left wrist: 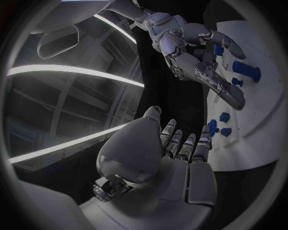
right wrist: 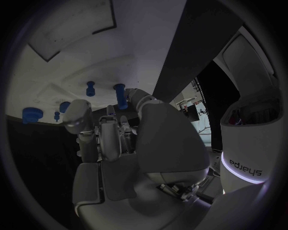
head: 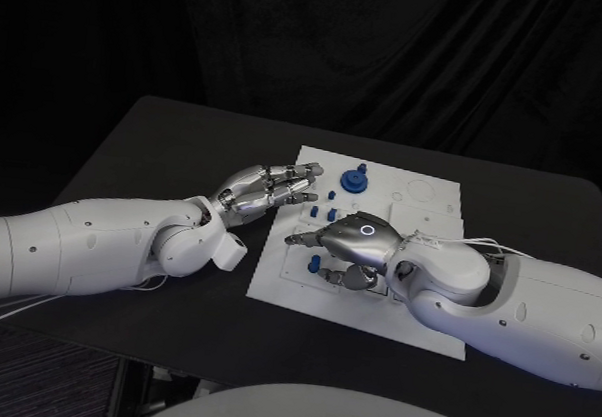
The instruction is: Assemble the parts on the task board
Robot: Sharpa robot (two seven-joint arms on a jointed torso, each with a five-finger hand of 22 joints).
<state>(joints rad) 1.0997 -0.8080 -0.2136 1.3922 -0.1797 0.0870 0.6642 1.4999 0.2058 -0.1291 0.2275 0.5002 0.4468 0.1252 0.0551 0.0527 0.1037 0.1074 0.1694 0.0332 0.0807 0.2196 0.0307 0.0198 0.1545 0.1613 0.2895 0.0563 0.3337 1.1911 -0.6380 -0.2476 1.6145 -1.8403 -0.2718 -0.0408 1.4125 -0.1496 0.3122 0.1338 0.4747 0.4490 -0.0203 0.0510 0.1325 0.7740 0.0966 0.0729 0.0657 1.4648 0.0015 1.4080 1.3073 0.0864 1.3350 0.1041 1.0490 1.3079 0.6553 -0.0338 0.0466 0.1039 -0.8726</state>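
While the right hand (head: 357,243) bends over blue parts (head: 314,264) at the near middle of the board (head: 433,197), its grasp hidden, and the left hand (head: 263,190) hovers empty, fingers apart, beside the board's left edge, letting go of a placed part seems in hand; next, drawing the right hand away.

arms: white, smooth | right hand (head: 354,239): silver, glowing ring | wrist: thin white cables
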